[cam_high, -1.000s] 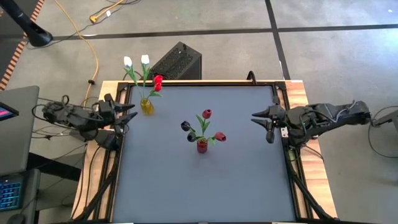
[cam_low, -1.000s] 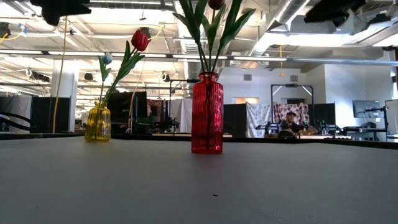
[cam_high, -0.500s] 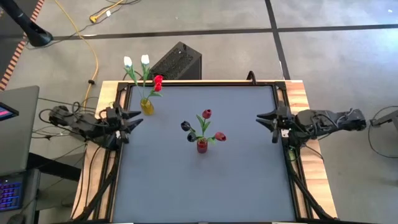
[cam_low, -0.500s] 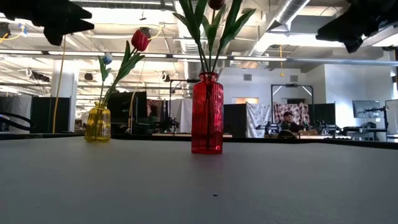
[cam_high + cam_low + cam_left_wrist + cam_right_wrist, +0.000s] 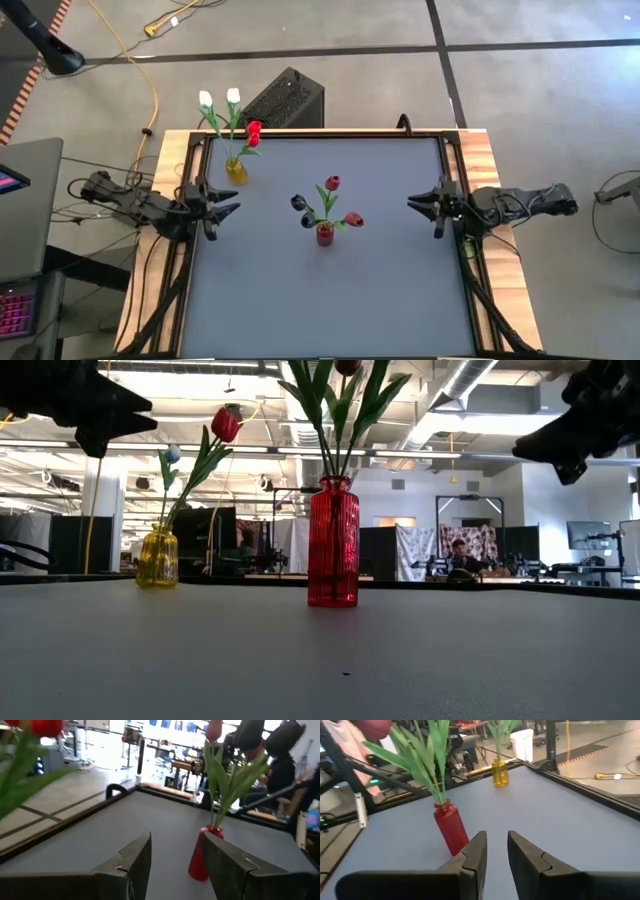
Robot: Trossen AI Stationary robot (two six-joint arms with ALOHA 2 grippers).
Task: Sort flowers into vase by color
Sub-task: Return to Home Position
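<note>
At the left edge of the grey table (image 5: 320, 310), your left hand (image 5: 228, 208) hovers above the surface. Its two dark fingers (image 5: 135, 865) are apart, hold nothing and point toward the middle of the table.

Just beyond it, near the far left corner, the small yellow glass vase (image 5: 236, 172) stands upright. It holds two white tulips (image 5: 205, 98) and two bright red tulips (image 5: 254, 131), and the white heads lean out past the table's far edge. On the floor behind that edge sits a black ribbed box (image 5: 285, 100).

At the centre of the table, the ribbed red glass vase (image 5: 325, 236) stands upright, well apart from both hands. It carries two dark red tulips (image 5: 332, 183) and two near-black tulips (image 5: 298, 202) among long green leaves (image 5: 325, 208). In the low view its stems rise out of the top of the picture. Every flower you can see stands in one of the two vases.

At the right edge, your right hand (image 5: 418, 204) hovers about level with the left one, facing the red vase. Its fingers (image 5: 475, 855) are a narrow gap apart and empty.
</note>
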